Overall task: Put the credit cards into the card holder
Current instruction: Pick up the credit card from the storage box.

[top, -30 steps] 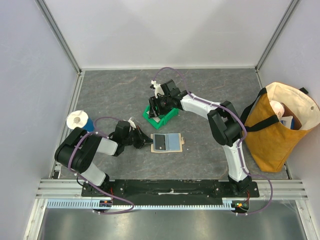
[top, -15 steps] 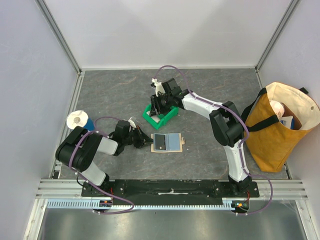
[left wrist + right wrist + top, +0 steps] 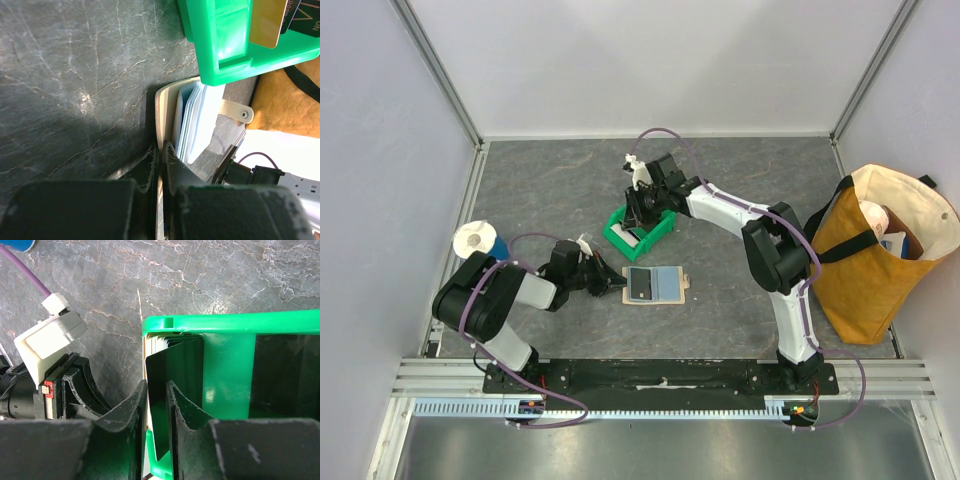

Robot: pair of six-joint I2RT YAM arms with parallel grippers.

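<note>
Only scraps of print can be read, all at the top right corner of the left wrist view. There a gold card [image 3: 265,22] and a dark card [image 3: 306,22] stand in the green bin [image 3: 225,40]. Small white digits that seem to begin with 800 run along the line where the two cards meet, cut off by the frame; which card carries them cannot be told. The dark card bears the pale letters "ON", with part of some larger strokes beside them, too cropped to make a word. The black card [image 3: 175,390] in the right wrist view shows a plain face. In the top view the credit cards [image 3: 665,284] in the card holder [image 3: 686,283] are too small to read.
</note>
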